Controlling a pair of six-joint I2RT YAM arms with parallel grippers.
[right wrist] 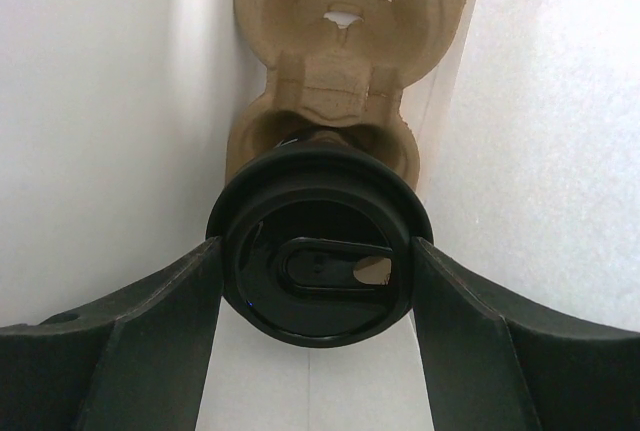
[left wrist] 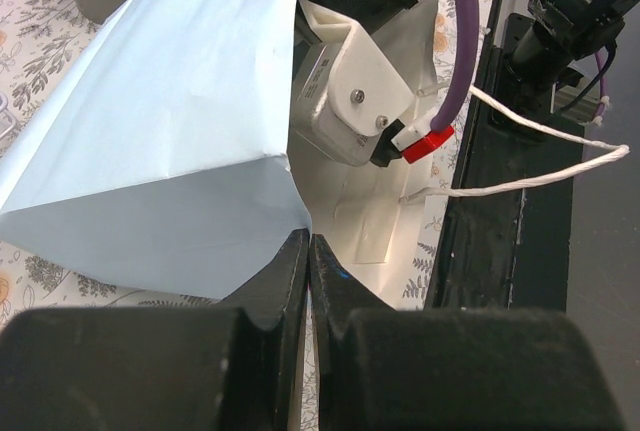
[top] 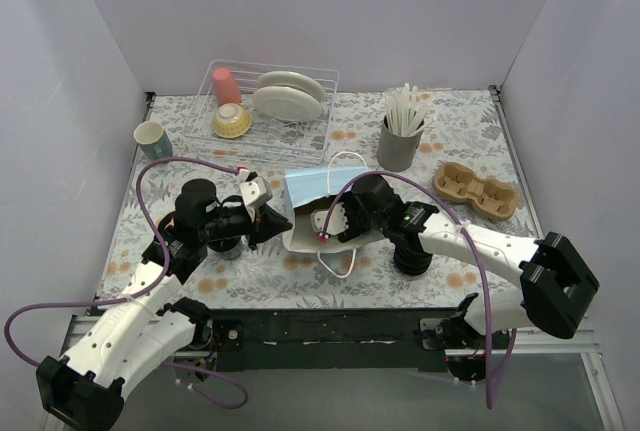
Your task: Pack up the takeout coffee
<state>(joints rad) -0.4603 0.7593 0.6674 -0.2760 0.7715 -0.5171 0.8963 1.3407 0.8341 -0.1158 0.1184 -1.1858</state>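
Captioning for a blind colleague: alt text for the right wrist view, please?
The right gripper clasps a lidded black coffee cup between its fingers, inside a white-walled paper bag. A brown pulp cup carrier lies behind it.

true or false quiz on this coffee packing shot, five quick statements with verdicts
1. The bag stands upright. True.
2. The left hand is wide open. False: it is shut at the bag's edge.
3. The right hand is inside the bag, gripping the lidded cup by its sides. True.
4. The lidded cup stands on bare table. False: it is at a cardboard carrier inside the bag.
5. The dish rack is empty. False: plates sit in it.
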